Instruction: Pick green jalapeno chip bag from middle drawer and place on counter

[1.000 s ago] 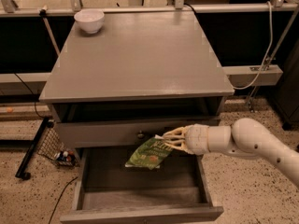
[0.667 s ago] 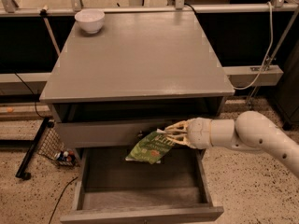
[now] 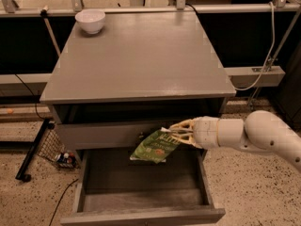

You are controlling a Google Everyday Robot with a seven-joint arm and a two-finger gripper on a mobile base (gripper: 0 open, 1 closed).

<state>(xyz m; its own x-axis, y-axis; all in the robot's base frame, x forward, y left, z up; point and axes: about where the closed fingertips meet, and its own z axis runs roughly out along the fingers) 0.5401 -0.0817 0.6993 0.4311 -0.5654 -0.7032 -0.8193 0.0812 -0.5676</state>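
**Grey cabinet on a speckled floor: green jalapeno chip bag held over the open middle drawer**

A speckled stone floor surrounds a grey wooden drawer cabinet that stands in front of a dark wall with metal rails. Its broad, flat, slightly glossy grey top, the counter, carries only a small round white bowl at the far left corner. A thin white cable hangs down on the right.

Under the counter, a closed grey drawer front spans the cabinet. Below it the middle drawer, a wide, deep grey wooden box with low side walls, is pulled out towards the camera, and its plain floor is bare.

The white, rounded robot arm reaches in from the right at the height of the closed front. Its gripper, with pale ribbed fingers, sits just right of the cabinet's middle. The fingers are pressed together on the top right edge of the green jalapeno chip bag, a small crinkled foil packet with pale lettering and a yellowish picture. The bag hangs tilted down to the left from that pinch. It overlaps the lower edge of the closed front and hangs above the rear part of the middle drawer, clear of the drawer floor and well below the counter.
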